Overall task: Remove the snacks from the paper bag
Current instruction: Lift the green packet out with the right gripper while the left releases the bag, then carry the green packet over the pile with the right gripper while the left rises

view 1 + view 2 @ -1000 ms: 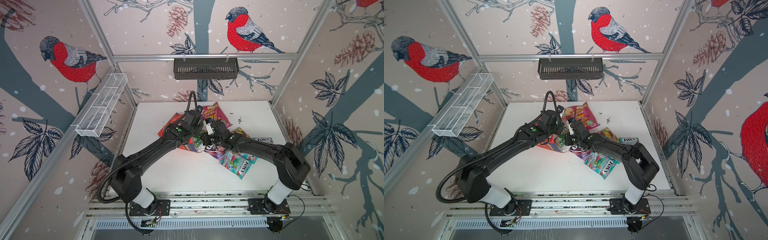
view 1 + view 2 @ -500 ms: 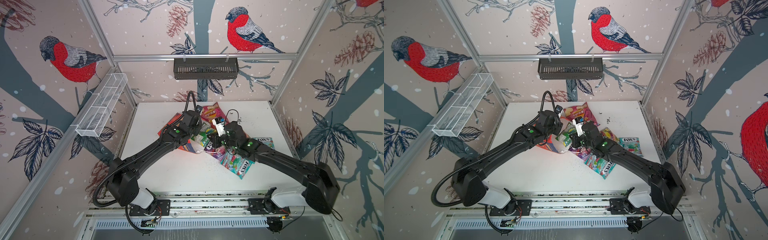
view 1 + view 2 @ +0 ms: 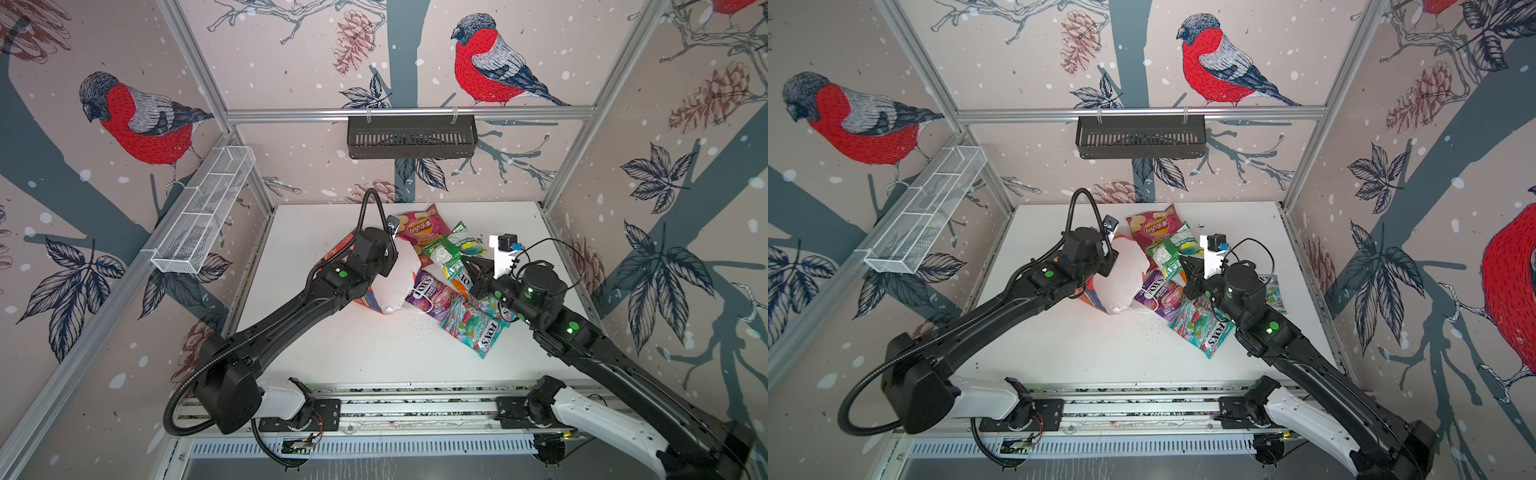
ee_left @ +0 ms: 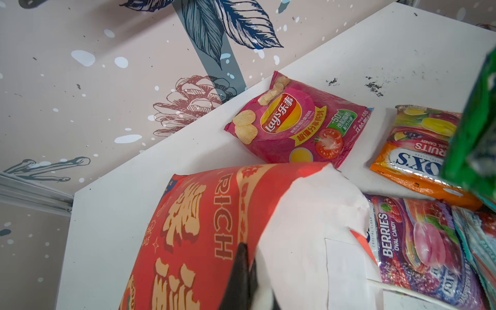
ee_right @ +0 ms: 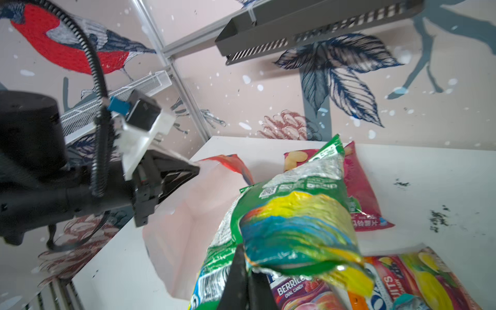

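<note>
left hand (image 4: 244,271): fingers are pinching shut on one wall of the paper bag (image 4: 204,225) at its mouth, with the red outside on one side and the white lining on the other.
why that hold: judging that it is bracing the bag and propping the mouth open, so the light paper is not dragging along when a pack is being pulled.
right hand (image 5: 245,279): gripping shut on the green-white pack (image 5: 292,214) by one crumpled end and carrying it in the air just outside the mouth.
paper bag: lying tipped over on the surface (image 3: 353,345), mouth facing the right hand. as far as the white inside is showing, no pack is sitting in it.
already out: pink chip bag (image 3: 422,228) is lying behind the bag. purple pack (image 3: 428,293), orange pack (image 4: 418,161) and teal packs (image 3: 473,330) are overlapping in a heap beside the mouth.
progress: judging that this is looking like the last one coming out.
next: needing a free patch of surface for the green-white pack, since dropping it on the glossy heap is risking a slide.
</note>
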{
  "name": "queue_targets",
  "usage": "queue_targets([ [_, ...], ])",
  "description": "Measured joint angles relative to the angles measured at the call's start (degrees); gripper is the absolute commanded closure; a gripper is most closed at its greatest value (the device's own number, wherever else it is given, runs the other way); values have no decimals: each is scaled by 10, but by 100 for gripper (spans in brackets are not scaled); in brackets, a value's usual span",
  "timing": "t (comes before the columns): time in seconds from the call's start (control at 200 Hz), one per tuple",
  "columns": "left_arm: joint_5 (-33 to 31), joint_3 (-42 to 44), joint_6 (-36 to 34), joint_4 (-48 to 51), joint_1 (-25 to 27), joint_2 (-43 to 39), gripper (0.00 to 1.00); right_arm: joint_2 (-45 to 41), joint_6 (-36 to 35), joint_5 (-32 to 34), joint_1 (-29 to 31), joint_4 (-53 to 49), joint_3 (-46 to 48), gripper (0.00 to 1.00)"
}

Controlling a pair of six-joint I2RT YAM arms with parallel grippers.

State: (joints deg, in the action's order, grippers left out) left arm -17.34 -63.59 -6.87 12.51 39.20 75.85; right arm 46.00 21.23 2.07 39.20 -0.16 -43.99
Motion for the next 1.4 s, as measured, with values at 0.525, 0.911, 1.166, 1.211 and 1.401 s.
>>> queue_targets([
  [0.525,129,149,-36,-88,-5,-188,73,14,11,5,-48,6,34,100],
  [0.911,125,110,-23,-85,-10,-175,77,27,11,-10,-56,15,35,100],
  [1.166,95,35,-15,-56,-11,-125,78,33,11,-17,-56,23,35,100],
  [1.211,85,25,-15,-55,-11,-119,78,36,11,-19,-56,23,34,100],
  [1.401,52,-10,-14,-49,-14,-92,77,76,11,-7,-58,8,12,100],
])
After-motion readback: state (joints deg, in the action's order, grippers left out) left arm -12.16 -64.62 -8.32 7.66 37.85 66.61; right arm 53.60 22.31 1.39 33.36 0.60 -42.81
